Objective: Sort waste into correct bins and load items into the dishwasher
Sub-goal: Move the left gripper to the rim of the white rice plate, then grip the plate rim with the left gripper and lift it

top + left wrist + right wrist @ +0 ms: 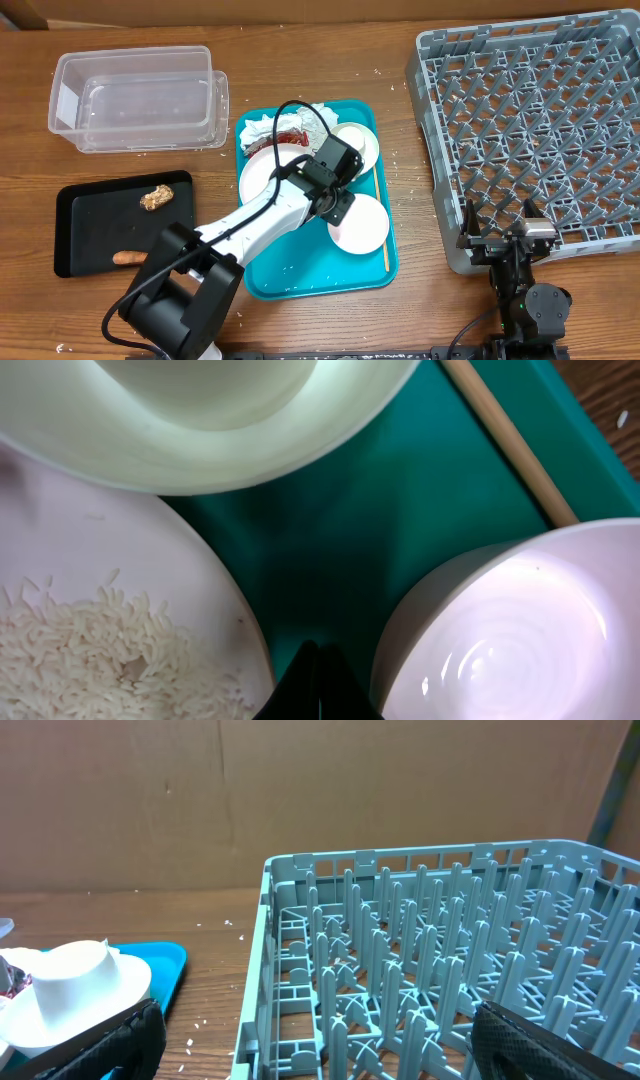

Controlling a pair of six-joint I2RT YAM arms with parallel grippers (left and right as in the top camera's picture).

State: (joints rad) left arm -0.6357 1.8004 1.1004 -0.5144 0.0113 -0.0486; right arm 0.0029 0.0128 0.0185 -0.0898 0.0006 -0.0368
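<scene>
The left arm lies right across the teal tray, so from overhead a good part of the big white plate is covered and the fingertips are lost under the wrist housing. The wrist camera sorts it out. The left gripper is pinched fully closed with nothing between its fingers. It sits over bare teal in the gap between the white plate, which is scattered with rice grains, and the pale pink bowl. The tips show just above the frame's bottom edge, but I can't tell whether they touch the tray floor.

At the top of that view the pale saucer is only half in shot. The thin wooden stick runs along the tray's right side.

Behind the arm, the crumpled napkins and the red wrapper are bunched at the tray's far end, partly hidden. The small white cup sits on the saucer.

The right gripper is spread wide and empty, parked at the near edge of the grey dish rack. The rack runs off the frame to the right.

On the left of the desk, the black tray carries the brown food bit and the carrot. A clear plastic tub stands behind it.
</scene>
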